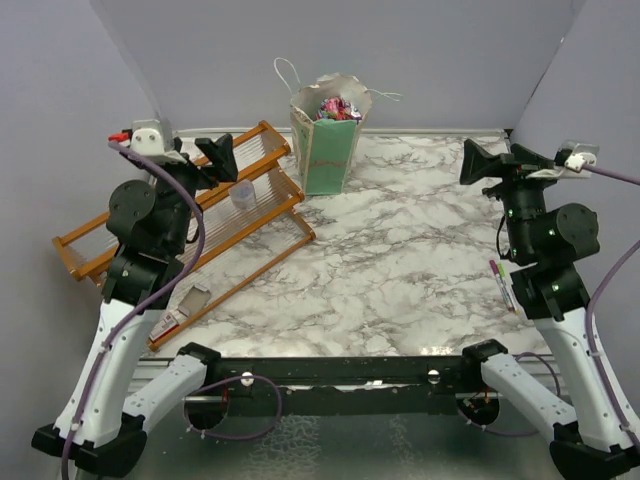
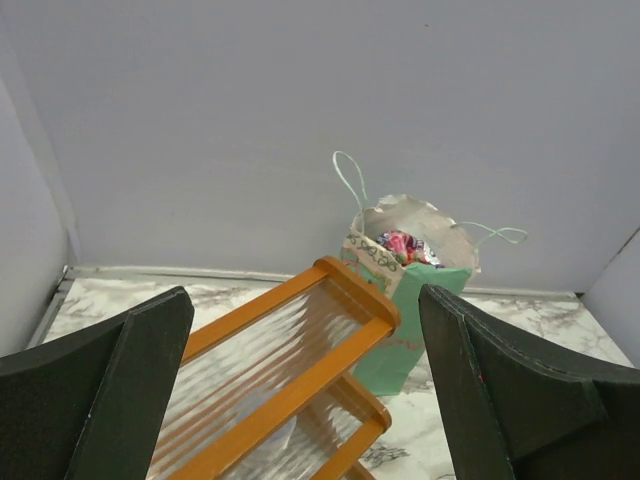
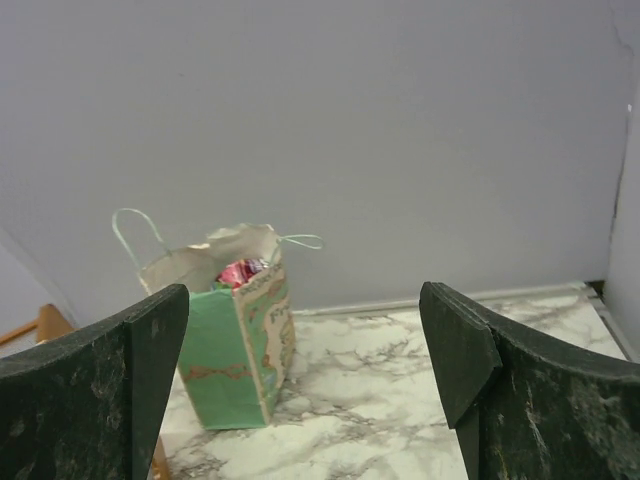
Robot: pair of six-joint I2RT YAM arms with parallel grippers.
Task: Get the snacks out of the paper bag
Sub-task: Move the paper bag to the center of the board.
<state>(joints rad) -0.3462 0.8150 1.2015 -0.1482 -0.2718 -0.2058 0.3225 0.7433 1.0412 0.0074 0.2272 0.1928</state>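
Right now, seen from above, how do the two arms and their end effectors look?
Left arm and right arm: white lower links, black joint housings, purple cable along each. The left end effector and right end effector have broad black fingers and a white camera box behind.

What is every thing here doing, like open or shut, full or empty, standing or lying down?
Tall mint-green paper gift bag: upright, open at the top.
Bright crinkly foil snack packets: piled inside the bag.
Orange wooden rack: standing at the left.
Flattened red-and-white carton: lying beside the rack.
Pink-capped pen: lying flat, cap on.
Left gripper: open, empty.
Right gripper: open, empty.
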